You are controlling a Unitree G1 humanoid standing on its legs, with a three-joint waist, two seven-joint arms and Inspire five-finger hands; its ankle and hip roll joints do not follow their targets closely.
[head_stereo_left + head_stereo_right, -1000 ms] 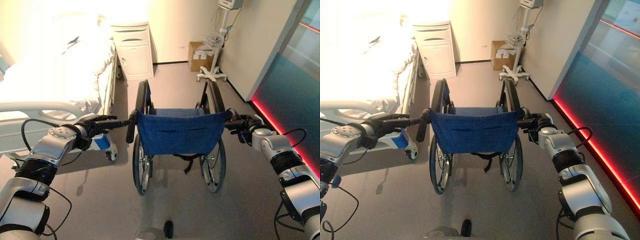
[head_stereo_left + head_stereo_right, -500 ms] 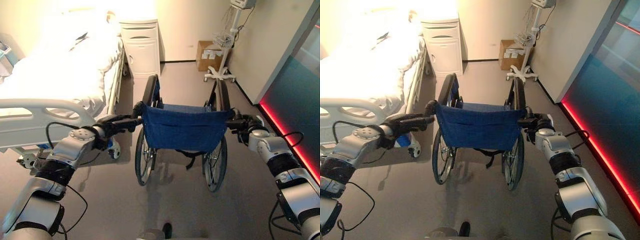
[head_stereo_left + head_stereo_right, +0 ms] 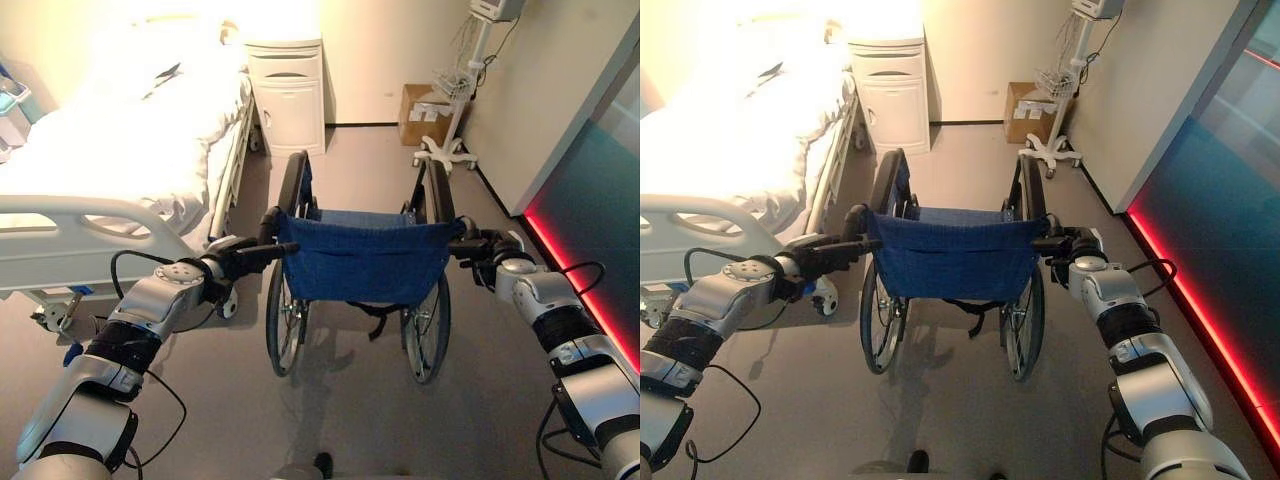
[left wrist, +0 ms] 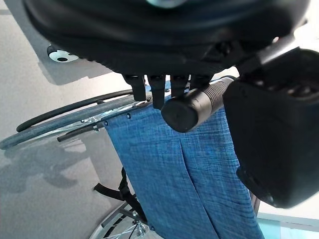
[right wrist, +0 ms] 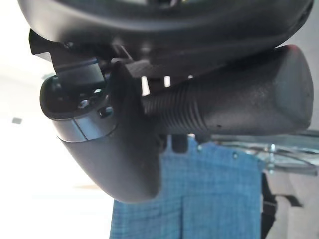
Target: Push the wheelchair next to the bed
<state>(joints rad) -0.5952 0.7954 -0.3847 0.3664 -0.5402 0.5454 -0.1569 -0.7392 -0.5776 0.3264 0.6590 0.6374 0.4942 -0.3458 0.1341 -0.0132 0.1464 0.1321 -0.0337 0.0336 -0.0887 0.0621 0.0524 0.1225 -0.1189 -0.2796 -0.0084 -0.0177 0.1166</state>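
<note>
Right hand's fingers wrapped on wheelchair [image 3: 362,262] handle, left hand's still open: left hand [image 3: 232,262] | right hand [image 3: 483,247]

Left silver-grey arm reaches forward from lower left, elbow bent; dark left hand [image 3: 228,264] open at black ribbed push handle [image 4: 192,105], thumb on opposite side. Right silver-grey arm extends from lower right; dark right hand [image 3: 1068,250] wrapped round other black ribbed handle [image 5: 234,106].
</note>
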